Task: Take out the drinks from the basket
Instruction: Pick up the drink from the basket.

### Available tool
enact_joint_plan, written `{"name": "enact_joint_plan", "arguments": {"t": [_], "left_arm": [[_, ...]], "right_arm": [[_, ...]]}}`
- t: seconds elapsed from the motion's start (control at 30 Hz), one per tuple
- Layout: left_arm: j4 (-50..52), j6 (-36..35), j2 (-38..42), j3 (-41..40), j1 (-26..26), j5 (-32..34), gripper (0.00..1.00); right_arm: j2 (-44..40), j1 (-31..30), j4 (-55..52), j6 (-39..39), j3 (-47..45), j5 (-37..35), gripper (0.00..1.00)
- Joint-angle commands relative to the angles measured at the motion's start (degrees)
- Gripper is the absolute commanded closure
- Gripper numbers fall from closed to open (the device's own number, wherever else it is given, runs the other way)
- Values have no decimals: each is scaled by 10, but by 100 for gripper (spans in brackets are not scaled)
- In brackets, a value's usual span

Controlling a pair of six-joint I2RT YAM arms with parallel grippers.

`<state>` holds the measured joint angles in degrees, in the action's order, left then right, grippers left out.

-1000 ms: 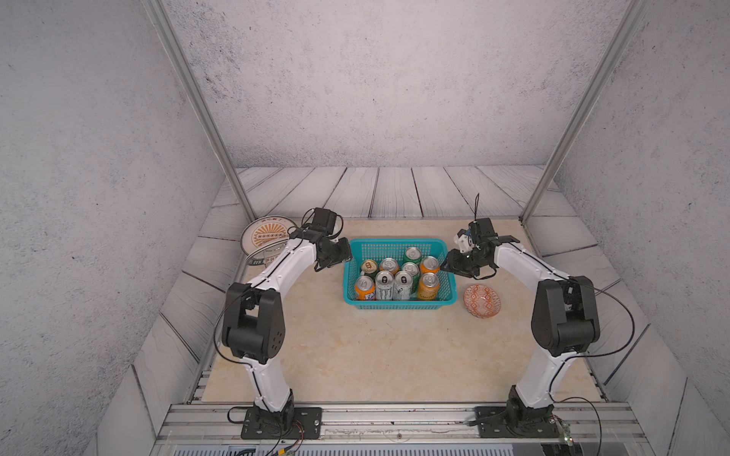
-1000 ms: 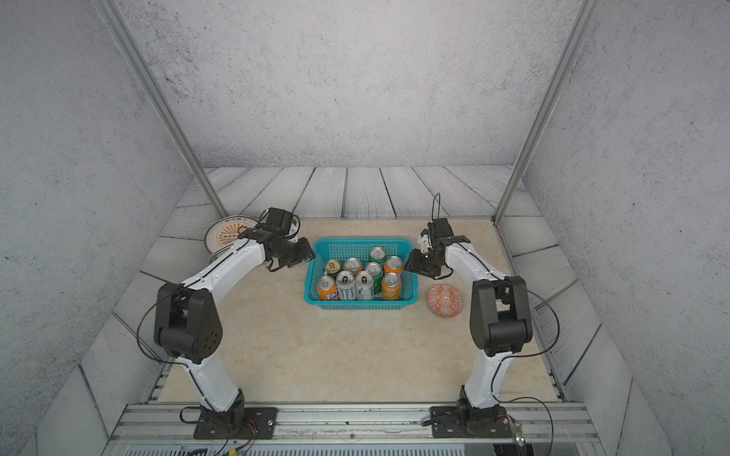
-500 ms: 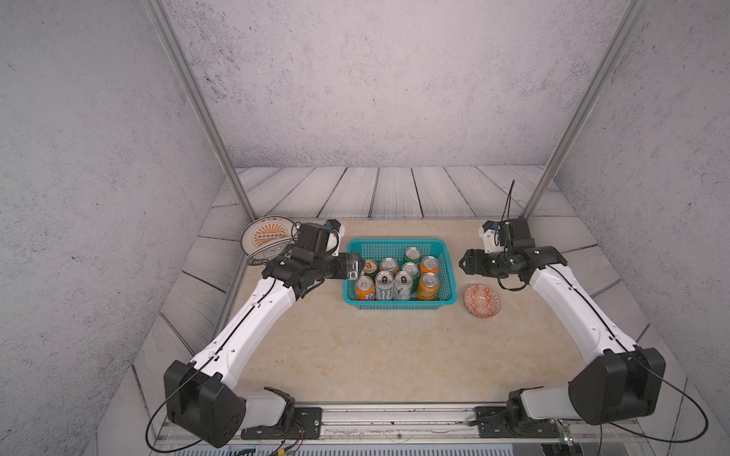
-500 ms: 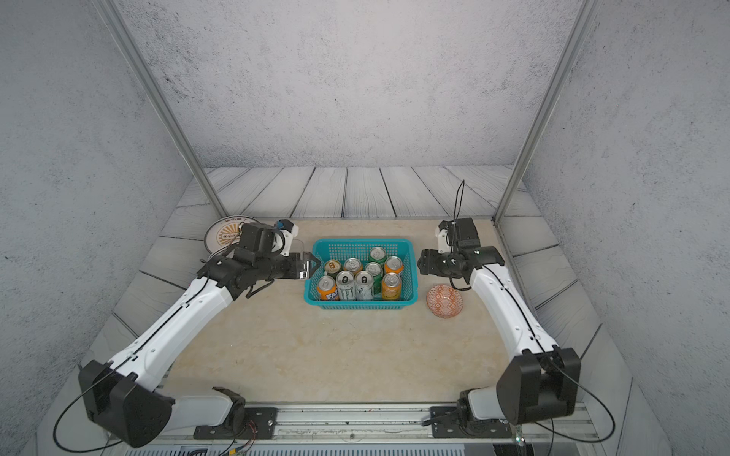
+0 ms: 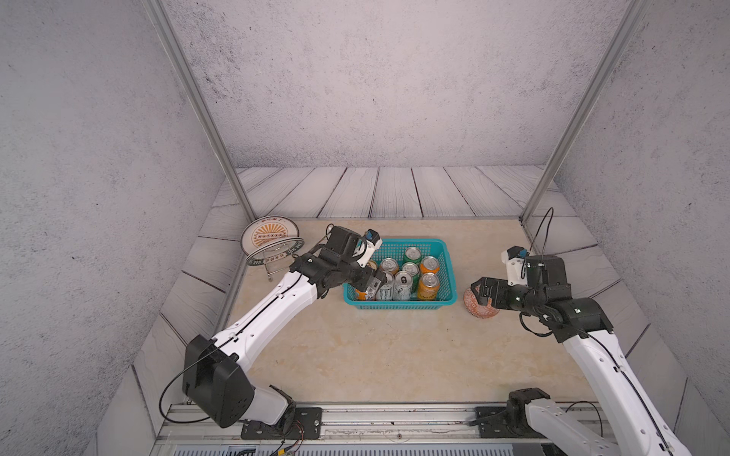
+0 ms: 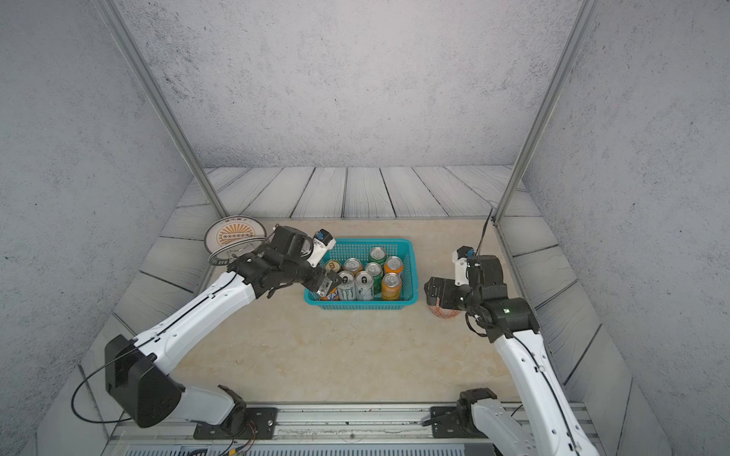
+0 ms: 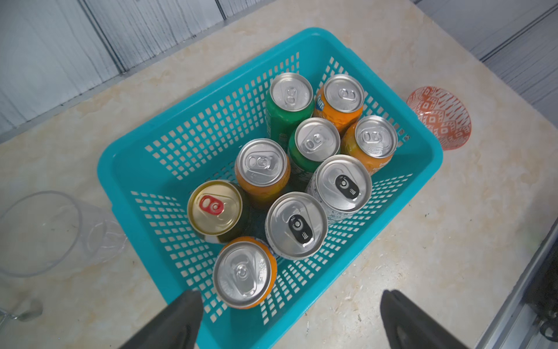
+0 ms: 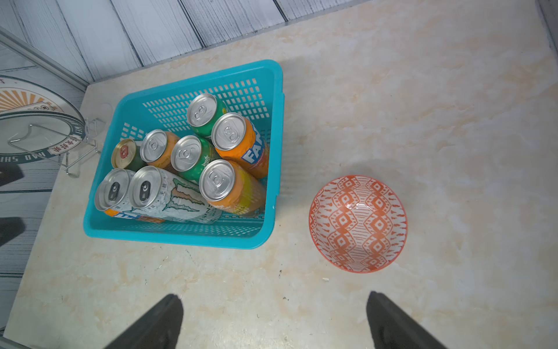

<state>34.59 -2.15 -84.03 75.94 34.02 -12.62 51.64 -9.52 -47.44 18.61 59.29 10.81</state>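
Plate on wire stand, far left: rim lettering only partly legible. Left claw: spread wide, empty, held over the near left corner of the basket, arm stretched forward. Basket, turquoise, set mid-bench: all nine drinks are contained upright. "FAN" is read on an orange can, a clawed M mark on the white cans. Patterned dish: just right of the basket. Right claw: spread, empty, held above the bench by the dish, elbow bent.
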Motion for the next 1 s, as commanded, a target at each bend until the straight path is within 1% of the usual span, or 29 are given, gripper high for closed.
{"name": "enact_joint_plan", "arguments": {"t": [0.0,0.2,0.37,0.5,0.77,0.87,0.97], "left_arm": [[22,-59,-38,32,7,2,1],[53,-95,-121,82,9,12,0],[48,-97,-160,98,13,-7,5],[45,-99,-179,103,22,-8,8],[57,-104,-209,117,39,17,26],[60,-104,-218,122,42,30,28],[71,-105,-225,133,44,38,34]], "right_arm": [[-19,1,-41,5,-9,-7,1],[-47,2,-56,6,-27,-10,1],[-50,1,-68,2,-25,-16,1],[-53,1,-70,-1,-26,-21,1],[-53,2,-69,-3,-31,-27,1],[-52,2,-67,-3,-33,-26,1],[-51,1,-66,-4,-34,-27,1]]}}
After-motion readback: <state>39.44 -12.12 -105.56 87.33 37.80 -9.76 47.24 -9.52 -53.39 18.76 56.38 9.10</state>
